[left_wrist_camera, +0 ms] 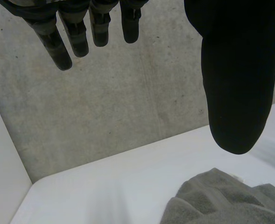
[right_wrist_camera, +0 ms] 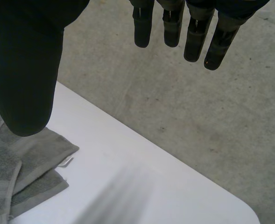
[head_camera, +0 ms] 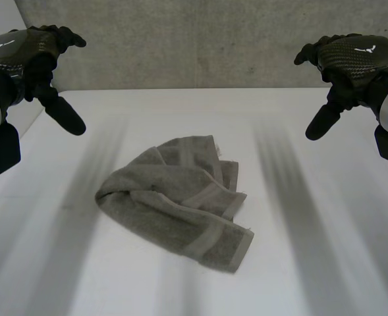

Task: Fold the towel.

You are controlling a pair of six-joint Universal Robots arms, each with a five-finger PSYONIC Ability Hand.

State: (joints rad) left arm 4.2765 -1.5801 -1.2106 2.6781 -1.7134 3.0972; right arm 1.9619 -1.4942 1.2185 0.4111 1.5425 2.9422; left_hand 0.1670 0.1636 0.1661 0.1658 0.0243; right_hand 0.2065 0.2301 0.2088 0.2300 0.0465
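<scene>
While the towel (head_camera: pixel 180 201) lies rumpled, both hands hang clear of it

As it sits now, the grey towel is a loose heap near the middle of the white table (head_camera: pixel 325 263), partly doubled over itself, its banded hem showing along the right edge and one corner poking toward the front; nothing touches it. Off to one side, the left hand (head_camera: pixel 32 56) hovers above the table's far left corner, well apart from the cloth; its wrist view shows the fingers (left_wrist_camera: pixel 81 35) straight and spread away from the thumb (left_wrist_camera: pixel 237 84), holding nothing, with the towel lying below the thumb. Across the way, the right hand (head_camera: pixel 355 62) hangs high over the far right of the table; fingers (right_wrist_camera: pixel 193 35) extended, thumb (right_wrist_camera: pixel 25 79) held wide, empty too; a concrete floor shows behind the table.
</scene>
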